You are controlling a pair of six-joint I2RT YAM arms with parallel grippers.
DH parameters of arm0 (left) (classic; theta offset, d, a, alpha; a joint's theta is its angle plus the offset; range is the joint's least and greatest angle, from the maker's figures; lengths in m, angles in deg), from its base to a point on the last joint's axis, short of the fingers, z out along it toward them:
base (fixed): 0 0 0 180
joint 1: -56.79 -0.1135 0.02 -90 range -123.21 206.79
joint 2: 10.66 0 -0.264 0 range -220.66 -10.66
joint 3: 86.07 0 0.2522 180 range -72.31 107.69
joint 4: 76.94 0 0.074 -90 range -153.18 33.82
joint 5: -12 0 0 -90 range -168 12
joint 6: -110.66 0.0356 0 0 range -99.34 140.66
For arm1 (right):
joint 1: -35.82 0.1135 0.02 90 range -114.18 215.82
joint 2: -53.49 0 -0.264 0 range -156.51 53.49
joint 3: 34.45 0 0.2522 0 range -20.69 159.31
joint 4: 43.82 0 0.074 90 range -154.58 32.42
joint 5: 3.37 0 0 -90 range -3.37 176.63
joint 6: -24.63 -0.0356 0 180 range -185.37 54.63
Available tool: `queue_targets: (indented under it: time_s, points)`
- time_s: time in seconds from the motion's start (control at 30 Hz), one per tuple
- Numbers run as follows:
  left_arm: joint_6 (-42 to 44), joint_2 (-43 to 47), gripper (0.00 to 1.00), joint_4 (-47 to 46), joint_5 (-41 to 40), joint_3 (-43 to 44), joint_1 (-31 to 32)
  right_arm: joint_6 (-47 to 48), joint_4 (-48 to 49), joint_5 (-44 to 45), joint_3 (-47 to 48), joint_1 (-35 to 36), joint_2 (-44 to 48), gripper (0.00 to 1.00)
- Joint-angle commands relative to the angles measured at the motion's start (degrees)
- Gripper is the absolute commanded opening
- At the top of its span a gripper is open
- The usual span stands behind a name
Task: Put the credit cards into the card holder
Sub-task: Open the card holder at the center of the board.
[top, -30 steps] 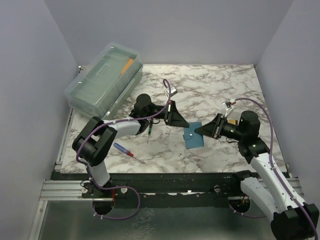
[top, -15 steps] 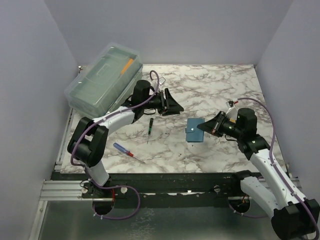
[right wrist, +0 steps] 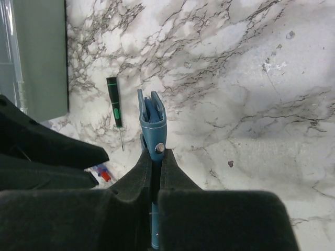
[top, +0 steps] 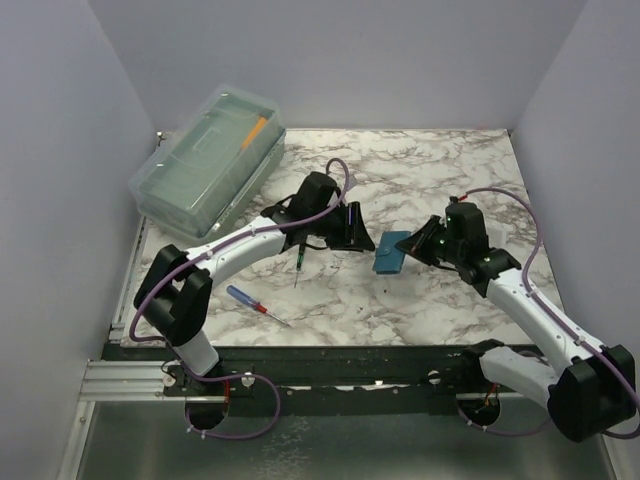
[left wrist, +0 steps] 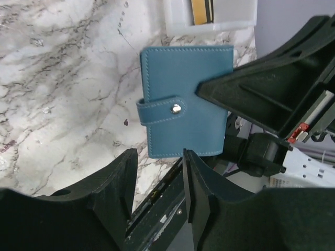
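Note:
My right gripper (right wrist: pixel 156 157) is shut on the card holder (right wrist: pixel 152 125), a teal-blue wallet with its snap tab fastened, and holds it on edge above the marble table (top: pixel 430 170). From above, the card holder (top: pixel 388 253) sits between both arms. My left gripper (left wrist: pixel 157 172) stands open with nothing between its fingers, just short of the card holder (left wrist: pixel 186 99) and facing its flat side. The credit cards (left wrist: pixel 201 10), yellow and dark-striped, lie in a small white tray (left wrist: pixel 230 23) beyond the holder. In the top view my left gripper (top: pixel 357 230) is a little left of the holder.
A big clear lidded box (top: pixel 205 160) stands at the back left. A green-handled screwdriver (top: pixel 299 258) lies below my left arm, and a blue and red one (top: pixel 250 300) lies nearer the front edge. A black rail (top: pixel 330 365) runs along the table's near side.
My right gripper has shut on the card holder and tipped it up on edge. My left gripper opened, swung away to the left, then came back toward the holder.

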Motion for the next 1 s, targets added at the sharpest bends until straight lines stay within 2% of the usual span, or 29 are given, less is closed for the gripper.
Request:
queue_targets:
  time_s: [0.0,0.6,0.97]
  points:
    - [3.05,0.28,0.44,1.92,-2.05,1.95,1.36,-1.32,1.93,5.1,2.25,2.48,-1.54,0.0]
    - [4.1,-1.63,0.46,2.0,-4.87,2.68,4.04,-3.79,6.4,7.11,3.41,9.27,-4.72,0.0]
    - [5.5,-2.91,0.48,3.04,-6.37,3.07,4.65,-5.51,12.02,2.16,2.52,9.42,-4.33,0.0]
